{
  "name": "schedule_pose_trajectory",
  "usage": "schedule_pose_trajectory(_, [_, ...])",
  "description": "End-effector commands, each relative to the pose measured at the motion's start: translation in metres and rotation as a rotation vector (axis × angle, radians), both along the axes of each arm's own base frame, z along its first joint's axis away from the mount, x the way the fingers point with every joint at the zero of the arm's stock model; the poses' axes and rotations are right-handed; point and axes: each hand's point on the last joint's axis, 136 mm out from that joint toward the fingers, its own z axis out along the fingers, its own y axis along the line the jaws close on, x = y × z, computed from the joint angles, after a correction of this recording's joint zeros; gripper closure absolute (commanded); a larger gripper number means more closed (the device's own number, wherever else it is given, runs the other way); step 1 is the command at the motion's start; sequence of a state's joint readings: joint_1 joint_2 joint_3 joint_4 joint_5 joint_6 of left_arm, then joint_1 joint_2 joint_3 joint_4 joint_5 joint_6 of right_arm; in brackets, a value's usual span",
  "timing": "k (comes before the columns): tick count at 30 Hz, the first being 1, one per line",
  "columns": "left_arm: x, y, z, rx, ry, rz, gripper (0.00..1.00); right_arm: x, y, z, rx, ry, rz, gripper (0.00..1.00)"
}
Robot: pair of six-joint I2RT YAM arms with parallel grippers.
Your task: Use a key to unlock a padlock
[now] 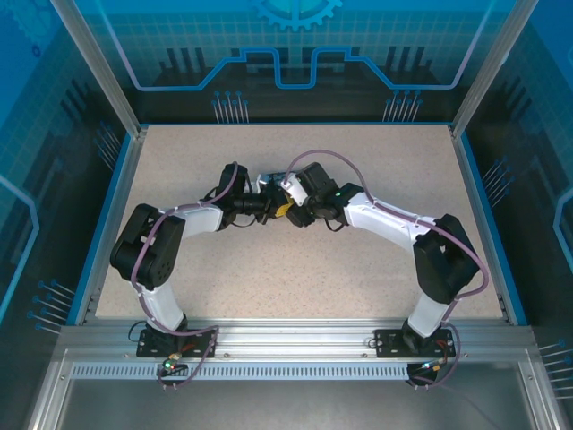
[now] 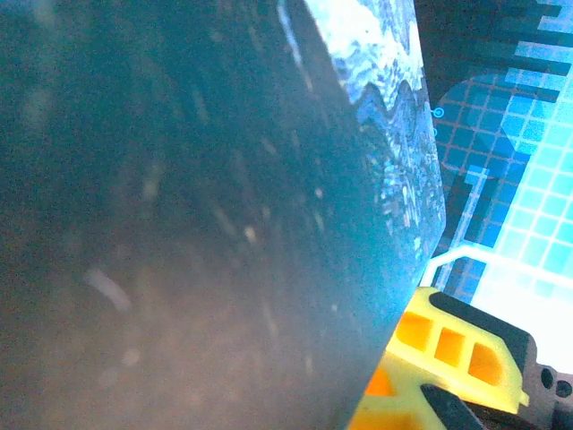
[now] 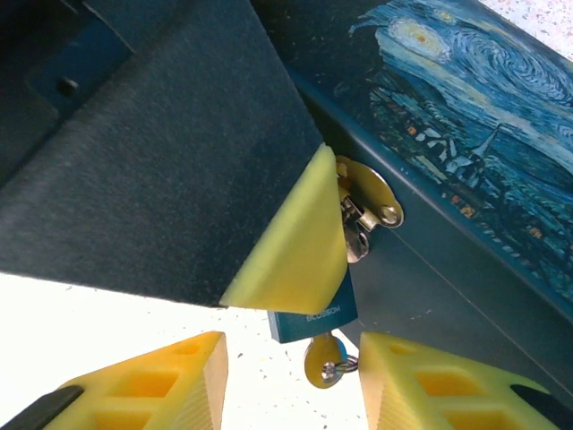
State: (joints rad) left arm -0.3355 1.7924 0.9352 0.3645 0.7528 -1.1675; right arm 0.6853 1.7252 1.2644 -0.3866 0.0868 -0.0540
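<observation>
Right claw (image 3: pixel 294 360) spread, fingers (image 3: pixel 152 385) flanking key (image 3: pixel 322 360), seated in padlock (image 3: pixel 313 320) base. Left claw (image 1: pixel 276 210) pinching padlock, yellow fingertip (image 3: pixel 291 242) masking its top. Padlock hangs from hasp (image 3: pixel 369 202) on painted box (image 3: pixel 466 125). Right wrist view resolves lock; overhead view gives claws meeting at middle of counter (image 1: pixel 295 287), lock too small to tell. Left wrist view: box wall close, blurred.

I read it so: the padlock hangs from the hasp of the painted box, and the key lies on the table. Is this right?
Not quite. The padlock does hang from the hasp of the painted box, but the key sticks out of the padlock's underside, between the right gripper's open fingers. The right wrist view shows it.
</observation>
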Motion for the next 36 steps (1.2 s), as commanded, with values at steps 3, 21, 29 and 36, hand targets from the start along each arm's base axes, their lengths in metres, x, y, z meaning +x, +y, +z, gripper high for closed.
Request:
schedule_pose_trajectory(3, [0.002, -0.002, 0.028, -0.031, -0.056, -0.036, 1.0, 0.008, -0.007, -0.014, -0.039, -0.013, -0.022, 0.57])
schedule_pose_trajectory(21, [0.002, -0.003, 0.026, -0.024, -0.053, -0.046, 1.0, 0.017, -0.003, -0.01, 0.009, -0.012, -0.05, 0.81])
schedule_pose_trajectory(29, [0.002, -0.002, 0.024, -0.018, -0.057, -0.044, 1.0, 0.007, 0.008, 0.005, 0.192, 0.112, -0.007, 0.92])
schedule_pose_trajectory(36, [0.002, -0.002, 0.022, -0.016, -0.061, -0.043, 1.0, 0.0, 0.014, 0.023, 0.377, 0.226, 0.033, 0.96])
